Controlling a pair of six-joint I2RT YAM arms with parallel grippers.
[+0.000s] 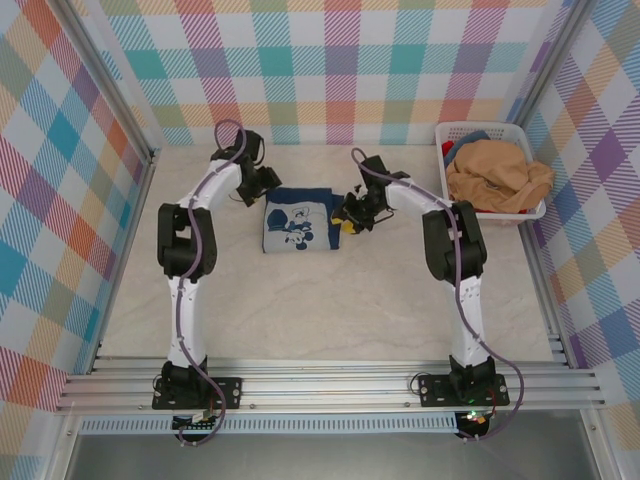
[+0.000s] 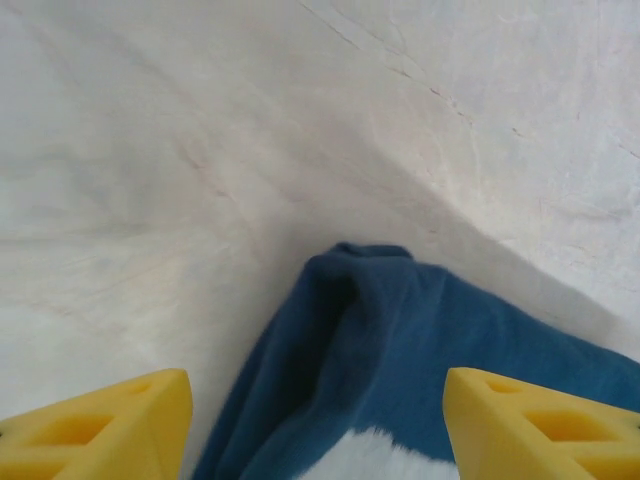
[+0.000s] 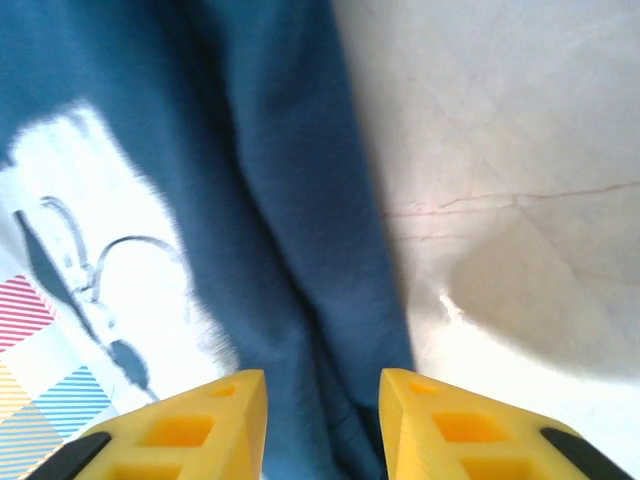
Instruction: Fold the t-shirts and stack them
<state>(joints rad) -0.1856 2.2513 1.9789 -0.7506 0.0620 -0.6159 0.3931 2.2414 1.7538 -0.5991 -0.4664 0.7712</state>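
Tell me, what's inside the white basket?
A crumpled tan-orange t-shirt fills the white basket, with a bit of blue cloth peeking out behind it. Anything underneath the shirt is covered.

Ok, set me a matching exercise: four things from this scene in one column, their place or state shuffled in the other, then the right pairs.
Things
1. navy t-shirt
2. tan-orange t-shirt
3. white basket
4. left pincer

Place or state
a. at the far right corner of the table
b. open, jaws apart above a shirt corner
c. folded, lying mid-table
d. heaped in the basket

Pairs: 1-c, 2-d, 3-a, 4-b
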